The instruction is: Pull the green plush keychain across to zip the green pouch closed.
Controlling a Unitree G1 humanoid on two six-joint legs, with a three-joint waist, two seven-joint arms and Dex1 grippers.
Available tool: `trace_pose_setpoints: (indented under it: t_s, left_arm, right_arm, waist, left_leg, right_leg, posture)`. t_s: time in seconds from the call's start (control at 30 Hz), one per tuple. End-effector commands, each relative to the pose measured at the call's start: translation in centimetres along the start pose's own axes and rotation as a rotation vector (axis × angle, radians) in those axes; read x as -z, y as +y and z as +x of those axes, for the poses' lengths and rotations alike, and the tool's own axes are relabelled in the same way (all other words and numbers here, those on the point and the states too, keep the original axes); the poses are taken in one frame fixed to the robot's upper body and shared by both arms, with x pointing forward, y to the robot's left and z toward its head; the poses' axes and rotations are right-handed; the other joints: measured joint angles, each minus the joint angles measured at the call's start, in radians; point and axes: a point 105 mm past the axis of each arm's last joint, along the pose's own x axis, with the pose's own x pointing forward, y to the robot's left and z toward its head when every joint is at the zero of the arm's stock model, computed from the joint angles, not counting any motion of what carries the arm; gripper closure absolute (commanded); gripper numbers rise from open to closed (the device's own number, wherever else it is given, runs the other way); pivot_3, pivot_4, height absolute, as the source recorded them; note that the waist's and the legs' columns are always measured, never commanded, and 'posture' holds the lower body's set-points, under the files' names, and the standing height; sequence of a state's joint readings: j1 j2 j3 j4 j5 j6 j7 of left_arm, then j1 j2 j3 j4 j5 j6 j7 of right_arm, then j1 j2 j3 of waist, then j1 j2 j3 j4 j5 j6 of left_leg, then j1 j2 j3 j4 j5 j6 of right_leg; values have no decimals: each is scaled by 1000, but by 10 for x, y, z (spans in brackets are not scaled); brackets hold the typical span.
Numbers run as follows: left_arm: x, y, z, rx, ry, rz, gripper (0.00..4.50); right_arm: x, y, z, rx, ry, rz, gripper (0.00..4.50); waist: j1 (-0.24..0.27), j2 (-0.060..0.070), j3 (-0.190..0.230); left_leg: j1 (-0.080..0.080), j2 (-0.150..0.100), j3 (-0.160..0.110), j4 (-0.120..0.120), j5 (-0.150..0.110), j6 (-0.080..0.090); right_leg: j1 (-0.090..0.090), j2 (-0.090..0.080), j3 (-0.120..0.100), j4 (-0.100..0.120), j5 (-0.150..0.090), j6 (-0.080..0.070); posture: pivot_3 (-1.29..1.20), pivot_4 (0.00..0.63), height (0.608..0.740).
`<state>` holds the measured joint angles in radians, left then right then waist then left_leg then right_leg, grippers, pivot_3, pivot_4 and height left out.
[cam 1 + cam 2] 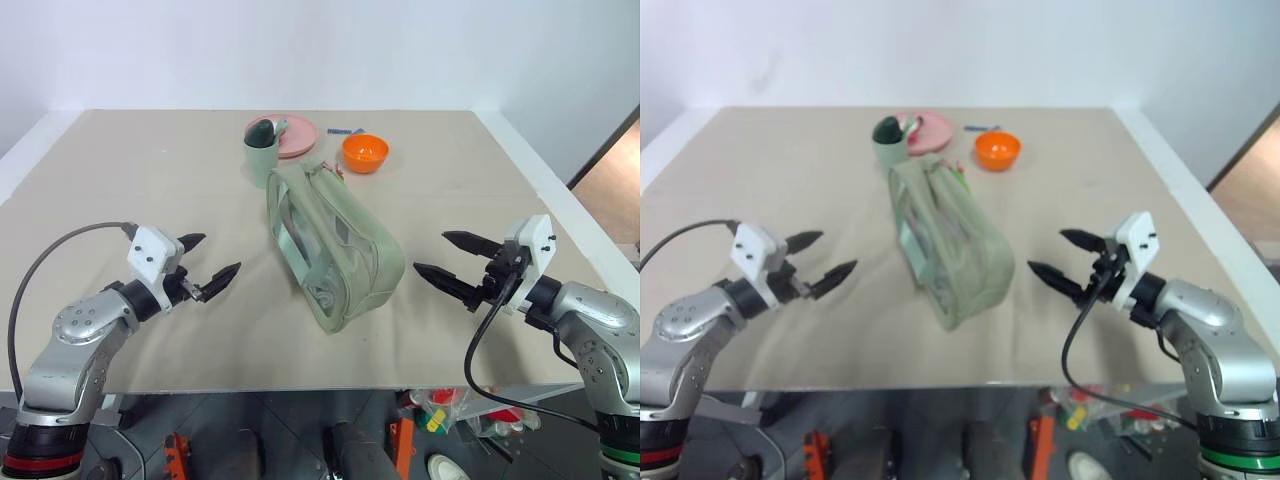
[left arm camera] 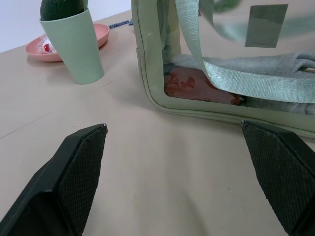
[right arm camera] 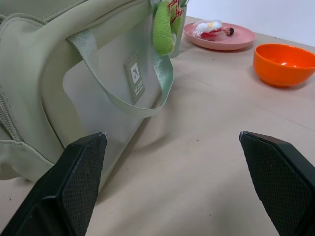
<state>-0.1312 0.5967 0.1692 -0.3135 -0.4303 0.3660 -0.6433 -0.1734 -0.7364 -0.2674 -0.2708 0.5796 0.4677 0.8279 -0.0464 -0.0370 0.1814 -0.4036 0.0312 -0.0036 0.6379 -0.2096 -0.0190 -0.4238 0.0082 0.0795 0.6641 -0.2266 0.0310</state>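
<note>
Both grippers, left (image 1: 208,262) and right (image 1: 448,258), are held spread wide and empty on either side of the pouch (image 1: 335,250) at mid-table. Left wrist view: pouch window ahead. Right wrist view: keychain (image 3: 163,29) hung at the pouch's far end.

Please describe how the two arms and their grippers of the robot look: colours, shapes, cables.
Both arms have rounded silver-grey metallic shells with black joints. Each ends in a white angular wrist block carrying the left gripper or the right gripper, with two pointed black jaws, textured on the inner faces. A grey cable loops from the left arm, a black one from the right.
</note>
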Motion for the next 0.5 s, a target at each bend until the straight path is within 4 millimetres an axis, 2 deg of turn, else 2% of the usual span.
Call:
trace_pose_setpoints:
  t_s: [0.03,0.4,0.5]
  left_arm:
    - [-15,-2,-2,8,-45,40,0]
    - [-19,-12,-3,87,-59,-8,0]
    - [-25,-23,-3,167,-86,-84,0]
  right_arm:
    - [-9,-5,0,0,-21,-43,31]
    - [-8,-9,3,8,-32,-19,31]
    - [-17,-15,1,57,-73,1,31]
  waist:
    - [0,0,0]
    - [0,0,0]
    - [-1,0,0]
  left_leg:
    - [0,0,0,0,0,0]
    - [0,0,0,0,0,0]
    - [0,0,0,0,0,0]
  right_leg:
    - [0,0,0,0,0,0]
    - [0,0,0,0,0,-1]
    - [0,0,0,0,0,-1]
  posture:
    - [0,150,740]
    - [0,150,740]
    - [0,150,740]
